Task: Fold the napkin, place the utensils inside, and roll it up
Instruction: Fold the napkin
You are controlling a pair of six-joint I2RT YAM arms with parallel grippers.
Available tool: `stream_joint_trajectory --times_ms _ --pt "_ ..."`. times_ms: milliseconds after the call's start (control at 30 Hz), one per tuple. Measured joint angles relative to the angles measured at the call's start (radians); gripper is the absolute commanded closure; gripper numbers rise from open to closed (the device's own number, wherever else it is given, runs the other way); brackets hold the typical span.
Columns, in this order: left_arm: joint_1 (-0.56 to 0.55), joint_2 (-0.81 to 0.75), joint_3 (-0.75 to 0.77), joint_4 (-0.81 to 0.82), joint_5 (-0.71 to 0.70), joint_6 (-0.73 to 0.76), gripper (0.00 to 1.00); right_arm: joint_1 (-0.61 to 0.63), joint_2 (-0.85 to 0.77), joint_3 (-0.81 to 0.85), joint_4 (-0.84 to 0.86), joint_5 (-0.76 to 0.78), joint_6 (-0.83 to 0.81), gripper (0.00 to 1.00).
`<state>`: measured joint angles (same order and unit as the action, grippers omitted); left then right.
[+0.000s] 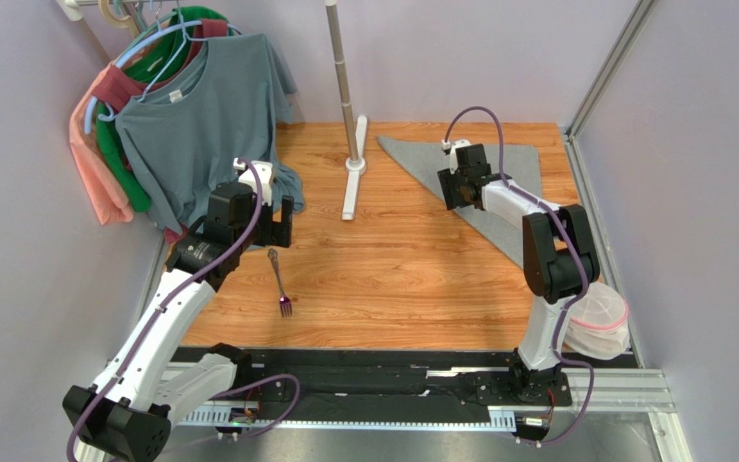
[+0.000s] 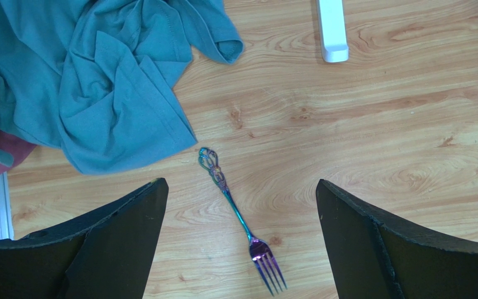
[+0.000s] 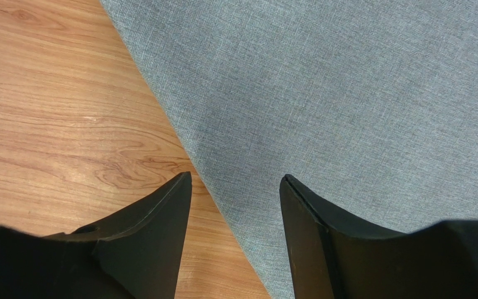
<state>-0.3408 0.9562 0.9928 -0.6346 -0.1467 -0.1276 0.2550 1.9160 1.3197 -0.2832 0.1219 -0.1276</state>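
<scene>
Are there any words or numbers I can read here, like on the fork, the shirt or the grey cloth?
No text can be read anywhere.
The white tag in the T-shirt collar: too small to read.
On the fork, napkin and table: no writing shows.

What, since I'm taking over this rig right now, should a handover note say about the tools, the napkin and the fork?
Left tool: open and empty, hanging above the fork.
Right tool: open and empty, over the napkin's diagonal edge.
Things: the napkin lies flat as a triangle at the far right of the table. The fork lies on bare wood at the left, tines toward the near edge, well apart from the napkin.
Done: one diagonal fold, judging by the triangle shape.
Left: any further fold, carry the fork onto the napkin, roll it up.
</scene>
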Motion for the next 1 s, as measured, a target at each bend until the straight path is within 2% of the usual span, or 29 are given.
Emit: stream_joint_trajectory --times_ms 200,833,1000 --pt "0.0 -0.001 -0.001 0.001 0.011 -0.001 0.02 0.007 0.005 -0.005 -0.003 0.0 -0.001 0.53" --pt "0.0 -0.001 -0.003 0.003 0.042 -0.004 0.02 0.019 0.021 -0.013 -0.12 0.048 0.011 0.55" --pt "0.0 -0.001 -0.003 0.003 0.042 -0.005 0.02 0.019 0.042 -0.01 -0.13 0.066 0.012 0.59"
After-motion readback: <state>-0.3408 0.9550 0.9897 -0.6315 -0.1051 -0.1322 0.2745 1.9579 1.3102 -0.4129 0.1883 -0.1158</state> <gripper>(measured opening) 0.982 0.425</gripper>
